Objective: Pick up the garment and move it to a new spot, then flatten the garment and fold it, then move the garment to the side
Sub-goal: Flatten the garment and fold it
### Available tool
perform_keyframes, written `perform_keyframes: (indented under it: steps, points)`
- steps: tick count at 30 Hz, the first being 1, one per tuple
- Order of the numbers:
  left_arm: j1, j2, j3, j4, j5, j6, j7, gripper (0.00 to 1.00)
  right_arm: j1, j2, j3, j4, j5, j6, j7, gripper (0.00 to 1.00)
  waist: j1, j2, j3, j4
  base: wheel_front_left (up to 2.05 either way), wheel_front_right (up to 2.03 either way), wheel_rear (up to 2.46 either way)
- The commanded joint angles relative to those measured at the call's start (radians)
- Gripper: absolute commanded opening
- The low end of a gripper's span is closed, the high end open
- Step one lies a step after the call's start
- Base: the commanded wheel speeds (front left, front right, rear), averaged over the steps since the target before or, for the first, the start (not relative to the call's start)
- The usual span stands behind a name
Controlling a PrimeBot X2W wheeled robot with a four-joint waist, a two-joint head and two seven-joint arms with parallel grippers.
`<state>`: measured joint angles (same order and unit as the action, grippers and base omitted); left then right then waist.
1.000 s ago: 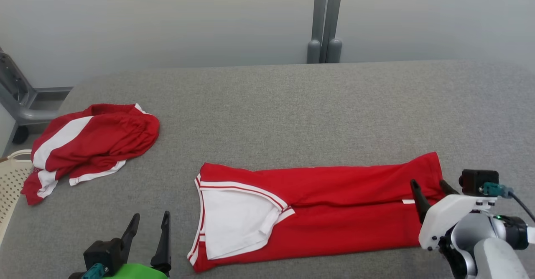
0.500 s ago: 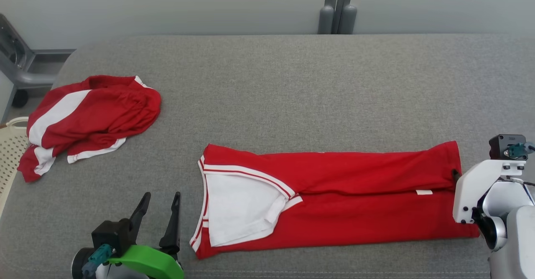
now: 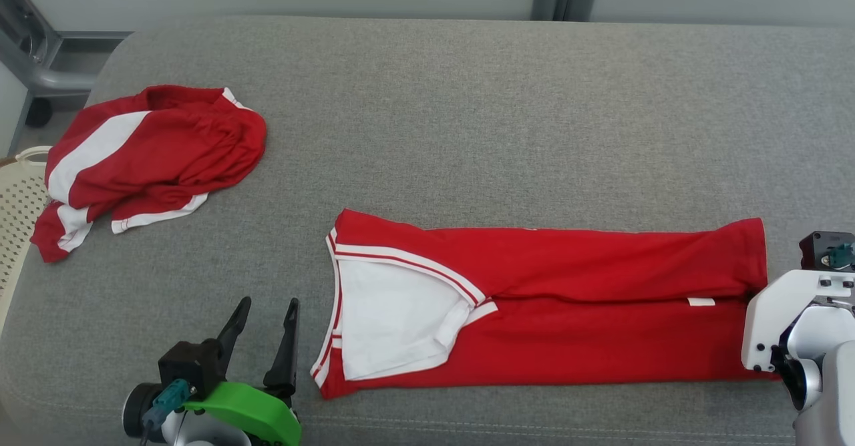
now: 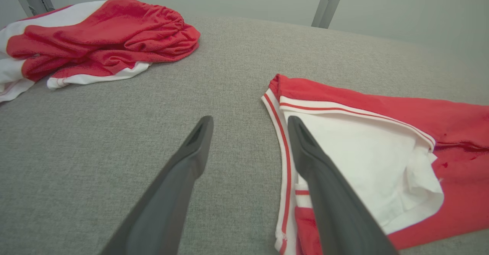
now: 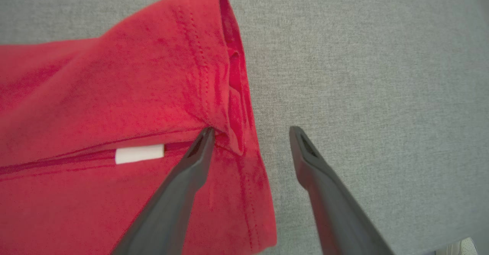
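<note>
Head view: folded garment [image 3: 568, 312] lies lengthwise, lower centre of counter [image 3: 467, 99]. Left fingers [image 3: 287, 346], apart, hover beside collar [image 3: 337, 299]; right fingers [image 5: 183, 178], apart, straddle hem [image 5: 233, 75], apparently poised for the next fold.

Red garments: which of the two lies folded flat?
The long garment nearest the robot, spread in a smooth strip; the crumpled garment sits heaped at far left.

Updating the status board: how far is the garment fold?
Done: the red white-trimmed jersey lies flat on the grey fabric table, folded lengthwise into a strip. In hand: nothing gripped; the open left tool sits by the collar end, the open right tool straddles the hem edge. Left: likely the crosswise fold, then moving it aside.
</note>
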<state>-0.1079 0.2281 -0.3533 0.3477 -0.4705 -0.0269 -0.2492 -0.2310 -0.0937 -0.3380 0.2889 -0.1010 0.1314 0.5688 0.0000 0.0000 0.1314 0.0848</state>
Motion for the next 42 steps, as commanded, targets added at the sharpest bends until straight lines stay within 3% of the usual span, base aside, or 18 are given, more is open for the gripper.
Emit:
perform_keyframes:
  steps: [1, 17, 25, 36, 42]
  points:
    - [-0.018, 0.001, -0.001, 0.003, 0.010, -0.005, -0.007, 1.00, 0.000, 0.003, -0.011, 0.011, -0.003, -0.001, -0.005, 1.00, 0.0000, 0.0000, 0.006, 0.003, 0.00, 0.00, 0.00]
    - [-0.038, 0.015, -0.019, 0.000, 0.006, -0.003, 0.007, 1.00, -0.028, 0.029, -0.019, 0.085, 0.012, -0.001, 0.004, 1.00, 0.0000, 0.0000, 0.041, 0.017, 0.00, 0.00, 0.00]
    - [-0.038, 0.009, -0.020, 0.022, -0.008, -0.006, 0.003, 1.00, 0.008, 0.019, 0.000, 0.030, 0.032, -0.001, 0.042, 1.00, 0.0000, 0.0000, 0.018, 0.003, 0.00, 0.00, 0.00]
    - [-0.014, 0.015, -0.015, 0.027, -0.021, 0.001, -0.001, 1.00, 0.077, -0.004, 0.025, -0.193, 0.087, -0.001, 0.112, 1.00, 0.0000, 0.0000, -0.019, -0.030, 0.00, 0.00, 0.00]
    - [-0.028, 0.014, -0.026, 0.017, -0.023, -0.003, 0.004, 1.00, 0.047, 0.005, 0.011, -0.179, 0.076, -0.001, 0.106, 1.00, 0.0000, 0.0000, 0.001, -0.021, 0.00, 0.00, 0.00]
